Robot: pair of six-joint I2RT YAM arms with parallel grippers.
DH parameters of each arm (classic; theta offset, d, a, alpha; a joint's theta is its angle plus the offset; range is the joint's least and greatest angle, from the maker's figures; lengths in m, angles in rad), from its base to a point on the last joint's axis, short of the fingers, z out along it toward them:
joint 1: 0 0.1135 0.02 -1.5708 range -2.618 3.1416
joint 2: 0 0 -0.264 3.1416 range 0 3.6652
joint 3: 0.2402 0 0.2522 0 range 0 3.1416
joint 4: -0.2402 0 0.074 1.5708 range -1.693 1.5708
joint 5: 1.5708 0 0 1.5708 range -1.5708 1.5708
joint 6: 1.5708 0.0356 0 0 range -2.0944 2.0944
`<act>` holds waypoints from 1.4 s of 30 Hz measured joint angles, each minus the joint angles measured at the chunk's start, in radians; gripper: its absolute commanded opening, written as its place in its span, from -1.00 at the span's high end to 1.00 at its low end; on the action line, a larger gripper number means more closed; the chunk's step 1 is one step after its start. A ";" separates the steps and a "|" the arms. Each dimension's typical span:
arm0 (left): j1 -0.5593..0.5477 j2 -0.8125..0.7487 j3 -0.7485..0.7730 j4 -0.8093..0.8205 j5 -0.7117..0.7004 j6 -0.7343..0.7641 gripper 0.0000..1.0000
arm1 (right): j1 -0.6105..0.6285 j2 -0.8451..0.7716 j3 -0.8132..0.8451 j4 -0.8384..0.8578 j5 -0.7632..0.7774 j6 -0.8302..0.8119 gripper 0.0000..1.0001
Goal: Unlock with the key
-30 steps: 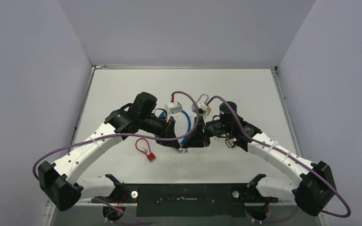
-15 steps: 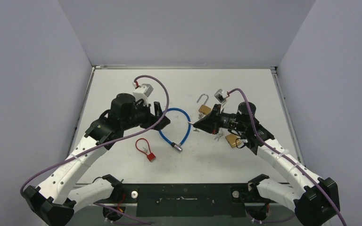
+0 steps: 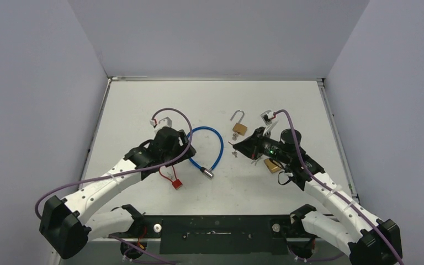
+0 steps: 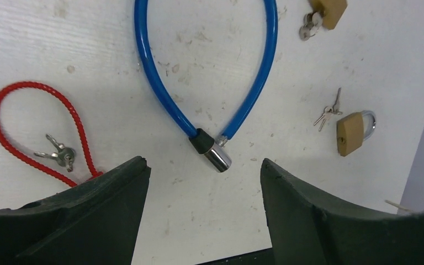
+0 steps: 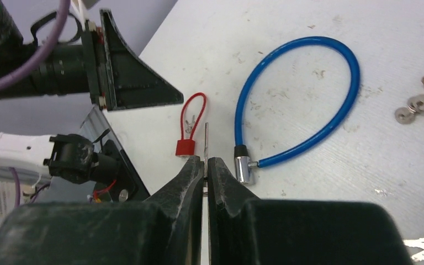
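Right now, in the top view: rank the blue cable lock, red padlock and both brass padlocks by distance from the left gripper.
1. Blue cable lock: right beside the open left gripper, on its right.
2. Red padlock: just toward the bases, its loop partly under the arm.
3. Open brass padlock: off to the right, slightly farther back.
4. Second brass padlock: farthest right.

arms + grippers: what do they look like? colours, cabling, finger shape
Both have white links and black joint housings: left arm, right arm. A purple cable runs loosely along each. The left gripper and right gripper are matte black, each with two broad, tapering fingers.
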 measured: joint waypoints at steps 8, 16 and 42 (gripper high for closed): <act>-0.099 0.145 -0.110 0.145 0.038 -0.149 -0.42 | 0.001 -0.008 -0.002 -0.174 0.234 0.038 1.00; -0.173 0.286 -0.110 0.179 0.022 -0.284 -0.36 | 0.001 -0.014 -0.012 -0.270 0.327 0.066 1.00; -0.256 0.683 0.224 -0.105 -0.239 -0.435 0.17 | 0.000 -0.047 -0.060 -0.295 0.322 0.072 1.00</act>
